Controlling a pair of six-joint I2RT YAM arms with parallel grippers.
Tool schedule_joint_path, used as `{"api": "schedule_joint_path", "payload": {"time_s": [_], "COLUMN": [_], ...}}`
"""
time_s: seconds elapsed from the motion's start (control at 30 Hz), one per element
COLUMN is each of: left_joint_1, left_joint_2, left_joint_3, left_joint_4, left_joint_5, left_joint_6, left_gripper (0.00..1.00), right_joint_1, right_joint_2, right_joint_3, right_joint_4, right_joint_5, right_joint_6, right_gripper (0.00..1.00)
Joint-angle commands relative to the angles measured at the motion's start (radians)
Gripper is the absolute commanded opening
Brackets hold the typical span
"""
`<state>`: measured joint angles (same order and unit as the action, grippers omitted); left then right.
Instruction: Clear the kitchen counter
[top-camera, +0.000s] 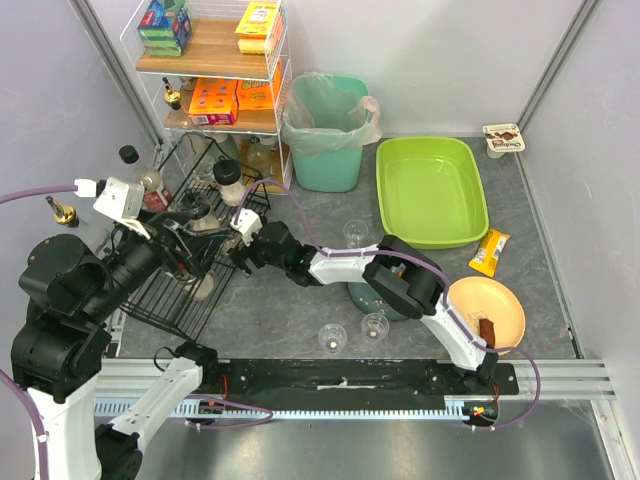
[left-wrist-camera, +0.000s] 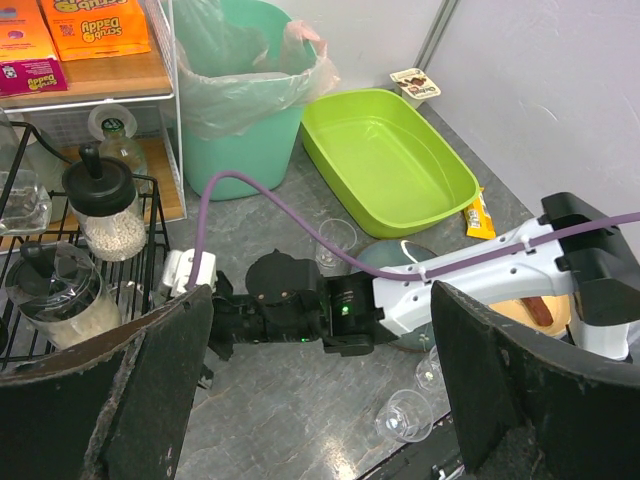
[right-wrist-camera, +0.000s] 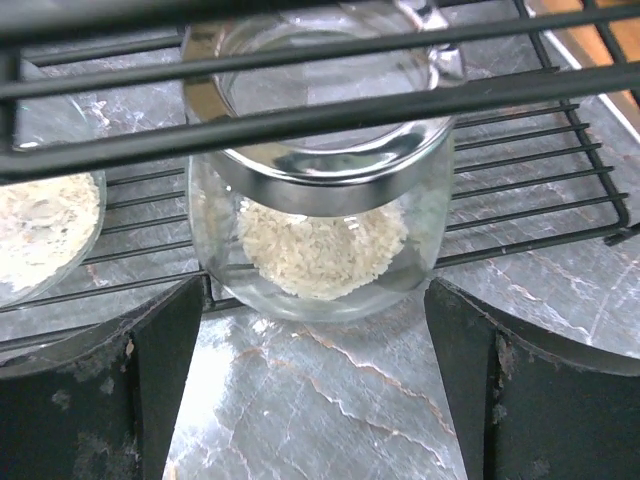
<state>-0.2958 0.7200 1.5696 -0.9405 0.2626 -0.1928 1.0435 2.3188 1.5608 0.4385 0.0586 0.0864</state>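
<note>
The dark-grey mottled kitchen counter (top-camera: 285, 315) carries the black wire rack (top-camera: 170, 290) at the left. My right gripper (top-camera: 232, 258) reaches left to the rack's edge. In the right wrist view it (right-wrist-camera: 315, 400) is open and low over the counter (right-wrist-camera: 340, 420). A glass jar of rice (right-wrist-camera: 320, 220) stands on the rack's lower shelf just beyond its fingertips, untouched. My left gripper (top-camera: 188, 232) hovers above the rack, open and empty (left-wrist-camera: 320, 400), looking down at the right arm. Clear cups (top-camera: 332, 337), (top-camera: 374, 325), (top-camera: 355, 232) stand on the counter.
A lime-green tub (top-camera: 470, 215) and a teal bin with a liner (top-camera: 325, 130) stand at the back. An orange plate with brown food (top-camera: 500, 300), a yellow snack packet (top-camera: 488, 252) and a dessert pot (top-camera: 503, 138) lie at the right. A teal dish (top-camera: 372, 298) sits under the right arm. More jars (left-wrist-camera: 100, 205) stand on the rack.
</note>
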Motion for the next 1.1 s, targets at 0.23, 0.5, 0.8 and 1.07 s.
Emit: {"api": "schedule_joint_path", "payload": {"time_s": [0.23, 0.5, 0.8, 1.07], "left_joint_1": [0.004, 0.001, 0.001, 0.003], "left_joint_2": [-0.007, -0.002, 0.006, 0.006], "left_joint_3": [0.000, -0.005, -0.003, 0.001], "left_joint_4": [0.020, 0.022, 0.025, 0.025], "left_joint_5": [-0.014, -0.014, -0.003, -0.002], "left_joint_6": [0.029, 0.024, 0.021, 0.021], "left_gripper": [0.95, 0.95, 0.95, 0.95], "right_joint_1": [0.001, 0.001, -0.002, -0.007], "right_joint_2": [-0.219, -0.182, -0.110, -0.042], "right_joint_3": [-0.142, -0.093, 0.002, 0.076], "right_joint_4": [-0.001, -0.053, -0.089, -0.099], "right_joint_5": [-0.025, -0.016, -0.009, -0.014], "right_joint_6": [0.015, 0.018, -0.008, 0.009], "right_gripper": [0.72, 0.44, 0.42, 0.41]}}
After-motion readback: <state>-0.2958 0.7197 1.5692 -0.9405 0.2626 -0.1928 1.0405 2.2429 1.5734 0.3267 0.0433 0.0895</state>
